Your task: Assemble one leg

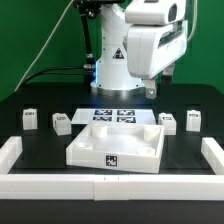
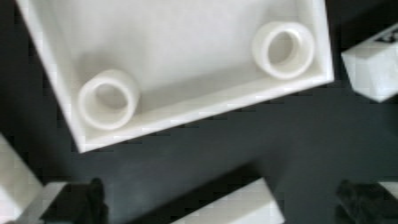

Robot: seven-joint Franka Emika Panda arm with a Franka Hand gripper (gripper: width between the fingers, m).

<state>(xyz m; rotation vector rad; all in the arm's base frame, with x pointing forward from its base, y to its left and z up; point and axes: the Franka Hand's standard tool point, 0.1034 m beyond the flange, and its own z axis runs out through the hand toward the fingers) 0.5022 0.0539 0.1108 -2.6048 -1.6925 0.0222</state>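
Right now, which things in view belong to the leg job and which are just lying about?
Job: four legs, exterior view's left to right; white tray-like piece; gripper, open.
Lying about: marker board; white rails on the table around the tray.

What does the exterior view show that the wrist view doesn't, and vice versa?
Only the exterior view: the arm, the marker board, and all four legs, two either side of it. Closer up in the wrist view: two round sockets in the tray, and the hand, open and empty. Both: the large white tray.
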